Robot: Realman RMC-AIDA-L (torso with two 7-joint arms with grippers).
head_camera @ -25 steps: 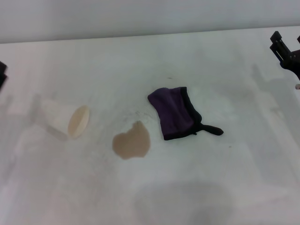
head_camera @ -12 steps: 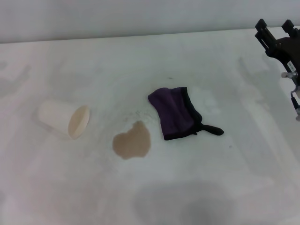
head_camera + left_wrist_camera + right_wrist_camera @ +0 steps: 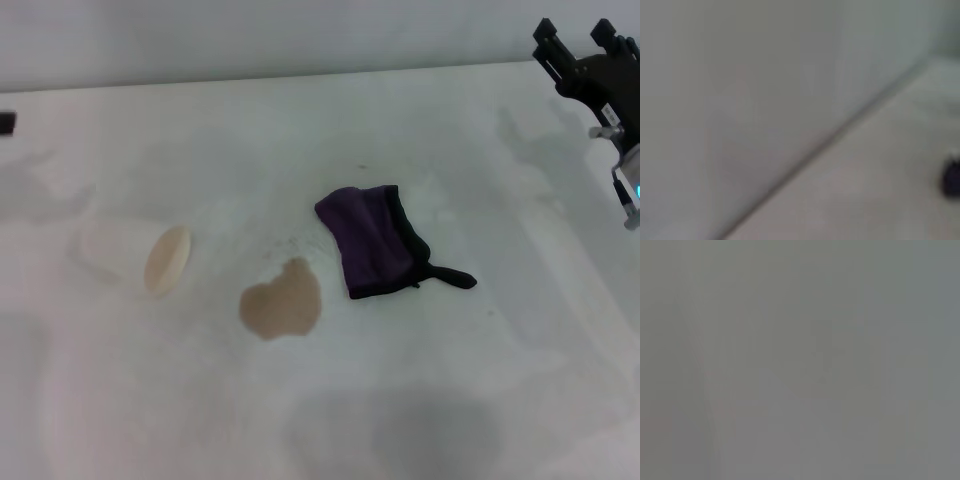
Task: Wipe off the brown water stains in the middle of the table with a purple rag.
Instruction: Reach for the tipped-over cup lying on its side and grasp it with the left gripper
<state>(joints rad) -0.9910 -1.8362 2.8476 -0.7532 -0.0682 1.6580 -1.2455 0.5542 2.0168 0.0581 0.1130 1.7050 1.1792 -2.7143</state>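
The purple rag (image 3: 375,240) lies crumpled on the white table (image 3: 480,380), its black loop tab pointing right. The brown water stain (image 3: 282,300) is a tan blotch just left of the rag and in front of it, not touching it. My right gripper (image 3: 576,40) hangs open and empty above the far right corner of the table, well away from the rag. Only a dark sliver of my left gripper (image 3: 6,122) shows at the left edge. The right wrist view shows plain grey.
A white paper cup (image 3: 135,255) lies on its side left of the stain, its mouth facing the stain. A grey wall runs along the table's far edge. The left wrist view shows the wall, the table and a dark blob (image 3: 952,180).
My right gripper has moved left, further in over the far right corner. The left gripper's sliver now shows higher up at the left edge. Rag, stain and cup have not moved.
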